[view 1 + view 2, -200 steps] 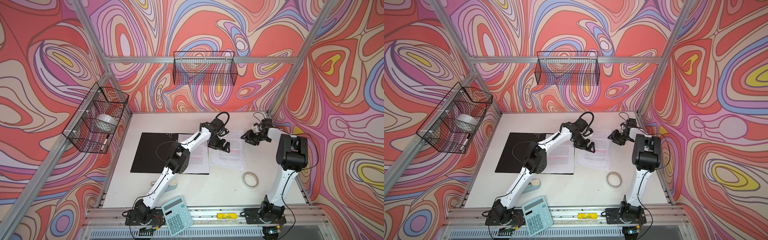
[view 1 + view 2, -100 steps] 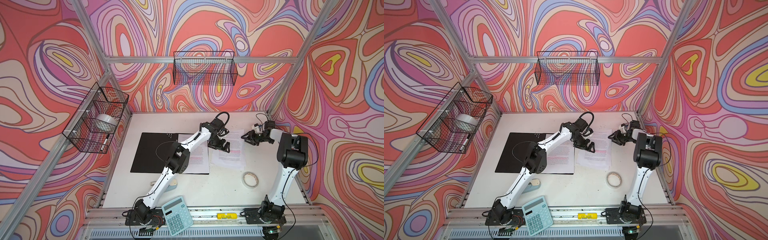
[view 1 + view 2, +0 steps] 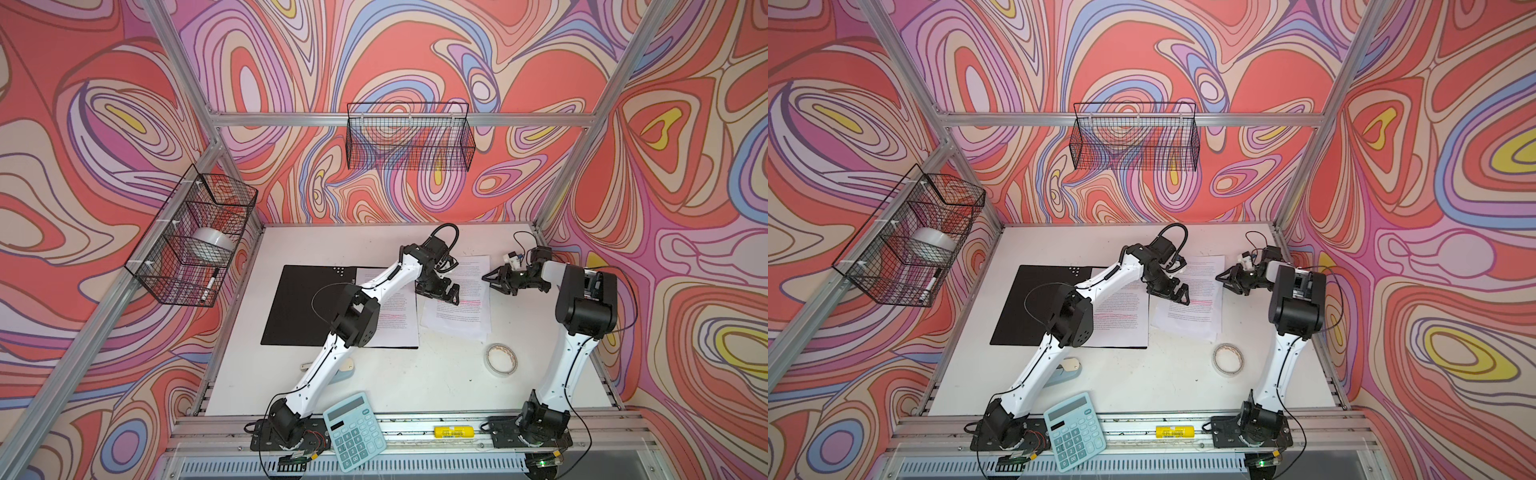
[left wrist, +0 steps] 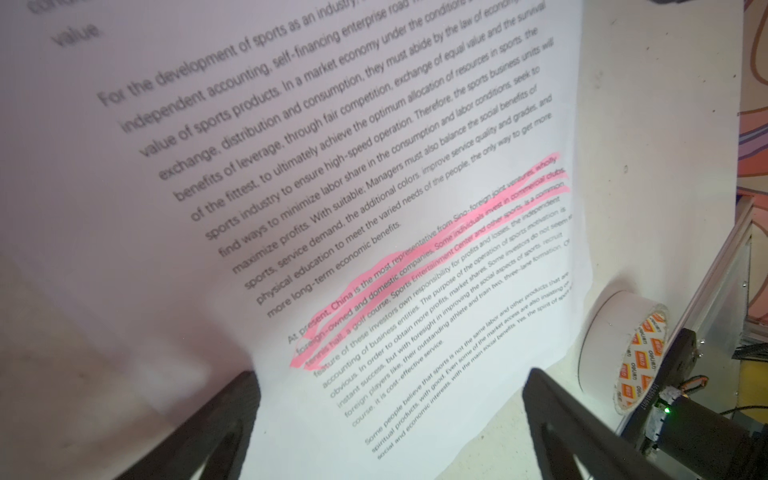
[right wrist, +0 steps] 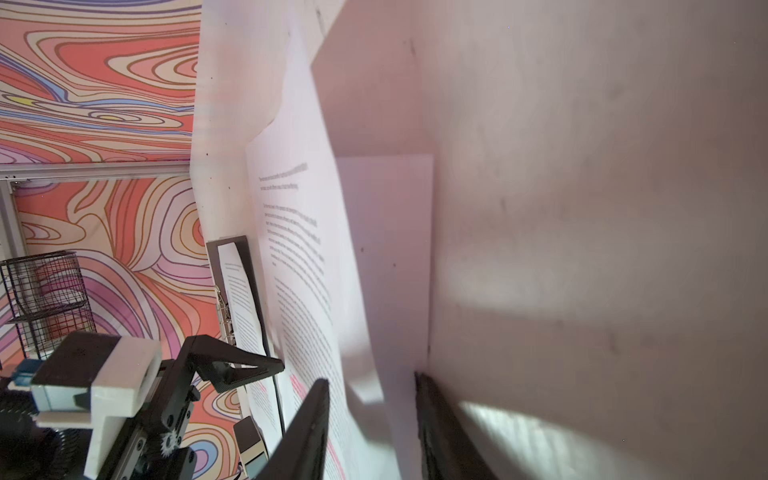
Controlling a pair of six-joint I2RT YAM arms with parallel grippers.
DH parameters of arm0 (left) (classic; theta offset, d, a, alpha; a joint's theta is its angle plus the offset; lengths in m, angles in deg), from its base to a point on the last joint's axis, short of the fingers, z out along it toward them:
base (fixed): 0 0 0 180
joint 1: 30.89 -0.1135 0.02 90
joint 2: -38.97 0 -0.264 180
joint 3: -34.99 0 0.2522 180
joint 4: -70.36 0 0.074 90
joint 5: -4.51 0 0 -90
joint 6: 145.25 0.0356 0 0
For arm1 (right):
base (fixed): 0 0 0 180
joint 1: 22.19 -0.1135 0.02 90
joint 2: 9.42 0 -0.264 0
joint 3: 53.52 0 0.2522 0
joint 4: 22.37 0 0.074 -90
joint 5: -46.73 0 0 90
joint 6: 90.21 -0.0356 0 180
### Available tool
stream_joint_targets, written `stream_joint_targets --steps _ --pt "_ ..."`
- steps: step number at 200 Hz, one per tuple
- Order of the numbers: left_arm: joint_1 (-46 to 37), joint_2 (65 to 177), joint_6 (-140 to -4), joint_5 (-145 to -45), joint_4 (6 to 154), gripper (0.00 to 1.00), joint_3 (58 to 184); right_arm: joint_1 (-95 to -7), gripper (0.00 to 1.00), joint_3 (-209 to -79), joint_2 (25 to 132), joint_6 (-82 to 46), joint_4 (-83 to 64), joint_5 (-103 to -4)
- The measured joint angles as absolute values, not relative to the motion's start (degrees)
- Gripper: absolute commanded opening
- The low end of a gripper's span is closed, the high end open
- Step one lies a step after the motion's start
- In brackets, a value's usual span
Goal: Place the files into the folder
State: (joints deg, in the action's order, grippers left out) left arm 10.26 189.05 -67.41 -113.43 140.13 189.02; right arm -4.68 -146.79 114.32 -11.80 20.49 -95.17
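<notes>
Folder (image 3: 309, 307) is lying open and flat on the table (image 3: 415, 386), left of centre, with its black inside facing up in both top views. Page (image 3: 395, 316) of printed text with pink-marked lines is lying on the folder's right half, partly hidden under the left arm. Files (image 3: 461, 316) are lying as a loose, slightly fanned stack on the bare table just right of the folder, outside it. Left gripper (image 3: 440, 293) is hanging over the left edge of the stack with its jaws standing wide apart and holding nothing. Its wrist view is showing both fingers (image 4: 232, 403) spread above the pink-marked lines of the top sheet. Right gripper (image 3: 491, 282) is reaching in from the right at the far part of the stack's right edge. Its jaws are standing narrow, and its wrist view is showing a lifted edge of the files running up between them. A plain gap is showing between those fingers, so the paper is not pinched. Tape roll (image 3: 501, 359) is lying near the stack's near right corner, apart from it. Calculator (image 3: 354, 432) is resting on the near rail beside the left arm's base.
</notes>
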Motion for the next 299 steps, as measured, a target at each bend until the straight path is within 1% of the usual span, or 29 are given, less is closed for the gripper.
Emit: stream_joint_targets --steps 46,119,244,299 --pt "10.28 189.05 -67.43 -113.32 140.13 1.0 189.02 -3.47 0.34 -144.87 112.81 -11.85 21.17 -94.67" --pt "10.26 189.05 -67.43 -113.32 140.13 1.0 189.02 -3.47 0.35 -144.67 112.81 -11.82 21.15 -95.02" --pt "10.28 189.05 -67.43 -113.3 140.13 1.0 189.06 -3.47 0.28 -144.98 112.86 -11.8 21.23 -98.8" --pt "10.26 189.05 -67.43 -112.47 140.22 1.0 189.24 -3.47 0.28 -144.98 112.83 -11.28 21.76 -98.8"
